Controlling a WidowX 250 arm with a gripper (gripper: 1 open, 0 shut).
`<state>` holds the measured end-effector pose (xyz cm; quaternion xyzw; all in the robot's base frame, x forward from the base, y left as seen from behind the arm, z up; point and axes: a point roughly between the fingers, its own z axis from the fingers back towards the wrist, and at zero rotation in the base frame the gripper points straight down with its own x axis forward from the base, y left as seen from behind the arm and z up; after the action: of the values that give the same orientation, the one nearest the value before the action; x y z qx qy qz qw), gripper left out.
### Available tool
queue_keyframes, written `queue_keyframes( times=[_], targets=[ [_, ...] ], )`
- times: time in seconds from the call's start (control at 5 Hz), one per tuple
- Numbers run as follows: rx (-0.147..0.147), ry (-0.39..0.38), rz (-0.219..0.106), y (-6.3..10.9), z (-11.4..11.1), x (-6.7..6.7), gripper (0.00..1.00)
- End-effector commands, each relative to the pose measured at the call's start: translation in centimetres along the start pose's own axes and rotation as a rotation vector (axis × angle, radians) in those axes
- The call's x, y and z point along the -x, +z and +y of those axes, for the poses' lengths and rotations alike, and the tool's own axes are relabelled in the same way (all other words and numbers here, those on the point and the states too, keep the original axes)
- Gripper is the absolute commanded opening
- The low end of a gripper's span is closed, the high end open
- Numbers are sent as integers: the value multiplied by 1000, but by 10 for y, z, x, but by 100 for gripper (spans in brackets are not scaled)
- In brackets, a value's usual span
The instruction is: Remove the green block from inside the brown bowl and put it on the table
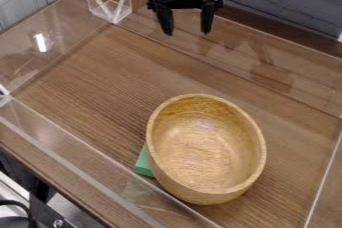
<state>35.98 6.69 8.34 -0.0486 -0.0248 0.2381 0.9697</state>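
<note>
The brown bowl (pixel 206 148) sits upright on the table (pixel 94 82) at the lower right, its hollow empty. A corner of the green block (pixel 143 162) pokes out on the table at the bowl's near-left side, touching or tucked just under its wall. My gripper (pixel 185 23) hangs high at the back, well away from both, with its dark fingers spread open and nothing between them.
Clear acrylic walls (pixel 54 42) ring the tabletop. A small clear acrylic stand (pixel 107 4) sits at the back left, close to the gripper. Bare wood stretches left of the bowl.
</note>
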Motion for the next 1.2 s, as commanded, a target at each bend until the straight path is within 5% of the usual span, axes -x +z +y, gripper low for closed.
queue_keyframes(
  times=[0.0,1.0],
  targets=[
    [26,46,-77,16,0,-19,100],
    [70,256,-121,6,9,-18,100]
  ],
)
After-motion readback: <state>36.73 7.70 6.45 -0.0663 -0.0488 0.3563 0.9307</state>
